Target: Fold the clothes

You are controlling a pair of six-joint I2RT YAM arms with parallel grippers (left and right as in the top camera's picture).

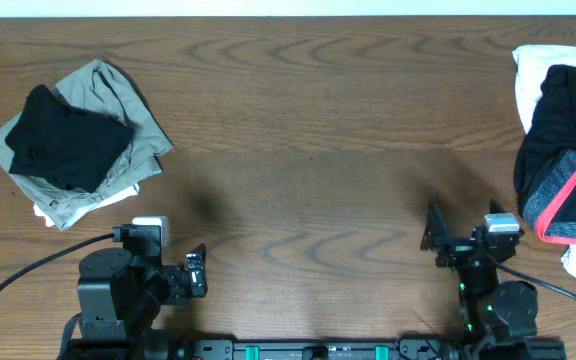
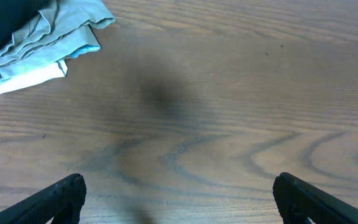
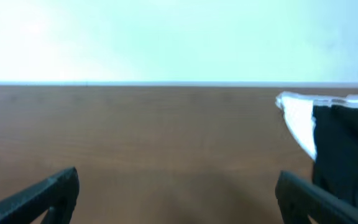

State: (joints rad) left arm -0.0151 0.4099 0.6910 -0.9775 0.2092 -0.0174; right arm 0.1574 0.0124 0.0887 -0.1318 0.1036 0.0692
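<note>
On the brown wooden bench (image 1: 298,130), a folded black garment (image 1: 68,140) lies on top of a folded khaki cloth (image 1: 118,95) at the far left. At the right edge, a heap of black fabric (image 1: 563,110) with a red-edged grey band rests on a white cloth (image 1: 533,70). The left fingers (image 2: 55,199) and the right fingers (image 3: 48,194) both stand wide apart above bare wood and grip nothing.

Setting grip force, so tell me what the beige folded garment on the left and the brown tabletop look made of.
The beige folded garment: looks like woven cotton-type fabric, matte, with soft creases and stitched seams; fibre unclear. The brown tabletop: wood or wood-look laminate, smooth, with grain swirls.
</note>
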